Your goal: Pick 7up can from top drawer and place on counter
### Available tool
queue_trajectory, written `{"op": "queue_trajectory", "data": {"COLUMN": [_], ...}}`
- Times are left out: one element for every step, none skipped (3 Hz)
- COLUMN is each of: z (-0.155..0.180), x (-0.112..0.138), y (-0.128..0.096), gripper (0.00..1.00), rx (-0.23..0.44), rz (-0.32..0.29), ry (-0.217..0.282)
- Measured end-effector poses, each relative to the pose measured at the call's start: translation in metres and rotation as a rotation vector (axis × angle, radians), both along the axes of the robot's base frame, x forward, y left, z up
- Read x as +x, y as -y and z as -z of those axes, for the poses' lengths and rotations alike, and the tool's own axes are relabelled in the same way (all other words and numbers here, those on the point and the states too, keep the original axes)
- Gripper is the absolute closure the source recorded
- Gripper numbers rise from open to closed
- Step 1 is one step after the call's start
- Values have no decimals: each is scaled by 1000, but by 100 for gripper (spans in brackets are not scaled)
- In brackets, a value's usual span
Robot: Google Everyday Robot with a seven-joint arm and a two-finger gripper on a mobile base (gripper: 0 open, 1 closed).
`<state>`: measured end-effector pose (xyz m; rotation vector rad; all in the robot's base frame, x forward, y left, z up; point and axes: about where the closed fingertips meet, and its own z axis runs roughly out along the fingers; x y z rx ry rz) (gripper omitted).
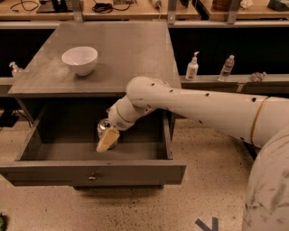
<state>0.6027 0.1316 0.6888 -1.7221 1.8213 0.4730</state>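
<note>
Hand (pixel 107 140) down inside open top drawer (pixel 54 173), below worktop (pixel 131 49) front edge, overlapping 7up can (pixel 103 126) just behind; grip impossible to tell.

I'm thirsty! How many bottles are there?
3: white pump bottle and clear bottle on the right shelf, small bottle far left. Pincer is in the drawer at the can.

We took it for a robotics lab or workshop. Beyond the far edge of the matte grey square counter (pixel 131 49) ran a light wooden bench (pixel 135 12) strewn with black cables (pixel 104 6). The speckled hard floor (pixel 212 180) carried a blue tape mark (pixel 205 223). The white arm's gripper (pixel 107 138) hung inside the open grey top drawer (pixel 90 171), below the counter's near edge.
</note>
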Motion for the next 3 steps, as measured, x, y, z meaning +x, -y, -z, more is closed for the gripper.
{"op": "queue_trajectory", "data": {"z": [6,11,13], "x": [0,0,0], "y": [-3,-6,-7], "gripper": [17,47,71], "rx": [-5,-6,1], "rz": [-8,-16,-14], "ry": [7,9,5]}}
